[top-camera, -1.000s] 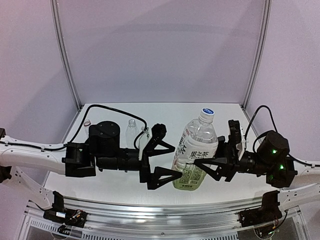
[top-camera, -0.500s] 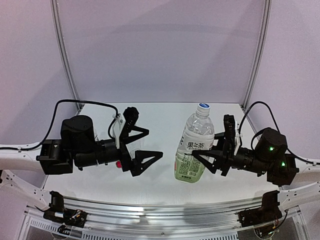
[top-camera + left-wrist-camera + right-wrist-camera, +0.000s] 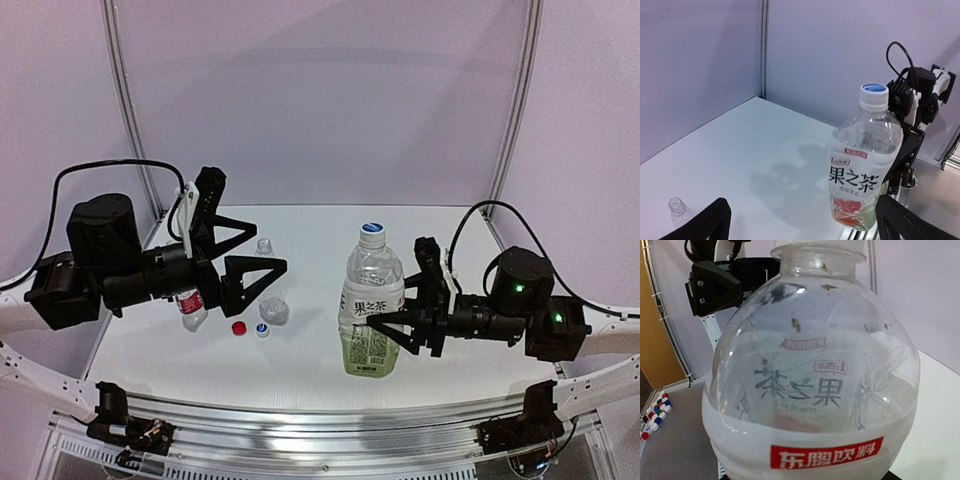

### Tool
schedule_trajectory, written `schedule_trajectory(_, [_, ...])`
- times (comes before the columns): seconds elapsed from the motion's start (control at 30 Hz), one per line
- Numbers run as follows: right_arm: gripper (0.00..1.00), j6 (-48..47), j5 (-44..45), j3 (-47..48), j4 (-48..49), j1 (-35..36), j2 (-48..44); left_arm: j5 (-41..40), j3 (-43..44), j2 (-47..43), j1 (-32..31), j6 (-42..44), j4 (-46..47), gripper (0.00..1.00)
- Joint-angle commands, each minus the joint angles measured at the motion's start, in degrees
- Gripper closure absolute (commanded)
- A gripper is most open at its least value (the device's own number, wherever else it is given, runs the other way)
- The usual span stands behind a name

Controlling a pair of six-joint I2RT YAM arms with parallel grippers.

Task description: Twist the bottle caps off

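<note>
Large bottle upright above table, blue-and-white cap on, right gripper clasping its lower body, left gripper spread wide, empty

The left arm reaches in from the left, raised above the surface, its tool pointing right with jaws spread wide. The right arm lies low, reaching leftward, its tool clasping the big bottle at label height.
</note>
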Motion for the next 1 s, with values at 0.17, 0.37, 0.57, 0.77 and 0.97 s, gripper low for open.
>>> schedule_trajectory(0.17, [0.66,-2.6,-13.8,4.7,-5.7,0.3,4.1,21.1,7.8,2.0,3.4,-0.3,-2.8,0.07])
schedule_trajectory(0.37, [0.67,-3.5,-16.8,5.7,-6.4,0.3,6.3,25.5,12.0,6.7,3.6,0.8,-3.0,0.11])
schedule_trajectory(0.57, [0.68,-4.0,-17.7,5.7,-5.8,0.3,7.1,29.0,12.8,10.6,3.9,0.0,-1.0,0.16])
schedule_trajectory(0.77, [0.69,-4.0,-18.0,5.6,-5.5,0.3,7.3,30.7,12.8,13.1,4.0,-0.8,0.5,0.21])
schedule_trajectory(0.97, [0.69,-3.9,-18.0,5.7,-5.4,0.4,7.3,32.0,12.9,14.8,3.9,-1.6,1.9,0.29])
